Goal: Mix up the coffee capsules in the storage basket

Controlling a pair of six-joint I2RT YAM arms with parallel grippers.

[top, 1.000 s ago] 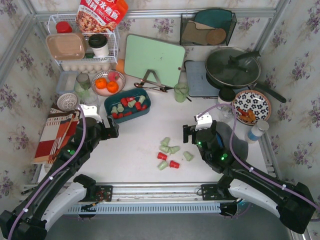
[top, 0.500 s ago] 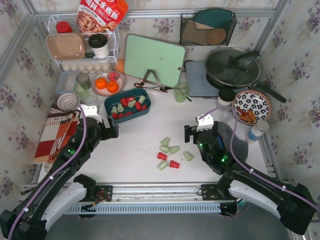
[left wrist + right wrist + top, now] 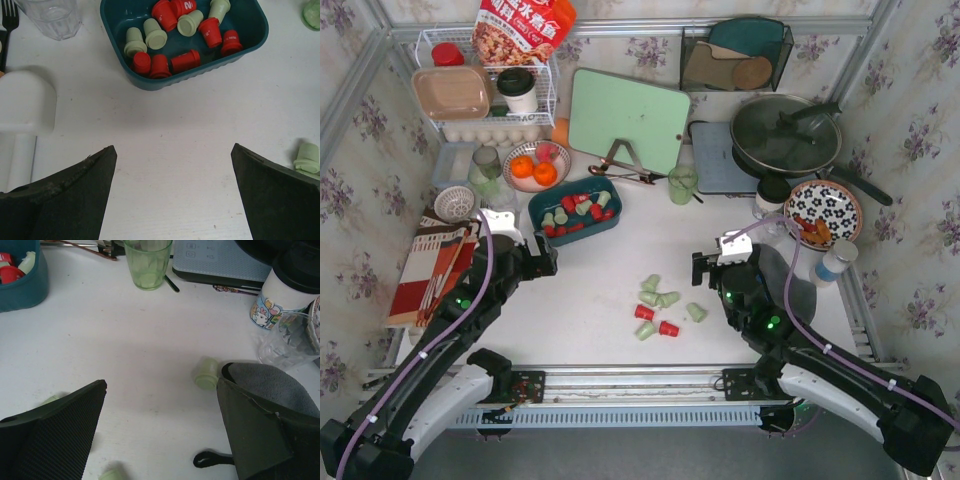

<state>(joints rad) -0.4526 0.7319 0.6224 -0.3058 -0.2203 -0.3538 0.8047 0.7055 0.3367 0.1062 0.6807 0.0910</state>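
Lying in two groups, the coffee capsules (image 3: 161, 65) are only partly where the task wants them. A jumble of red and mint ones fills the shallow teal storage basket (image 3: 200, 77), its open top leaving them easy to reach from above. The loose capsules (image 3: 658, 302), mostly mint with two red, lie scattered on the white table (image 3: 610, 290) between the two arms, which probably puts them within reach of either one.

The left gripper (image 3: 544, 262) hangs well above the table with its jaws spread wide and nothing between them. It points at the basket, which sits just beyond its fingertips, and the loose cluster lies off to its right.

The right gripper (image 3: 700, 268) is likewise wide open and empty, aimed across bare table toward a green tumbler (image 3: 147, 262). The loose cluster lies near it, on its left. The right wrist view shows one mint capsule (image 3: 206, 374) just beside a finger, outside the jaws.
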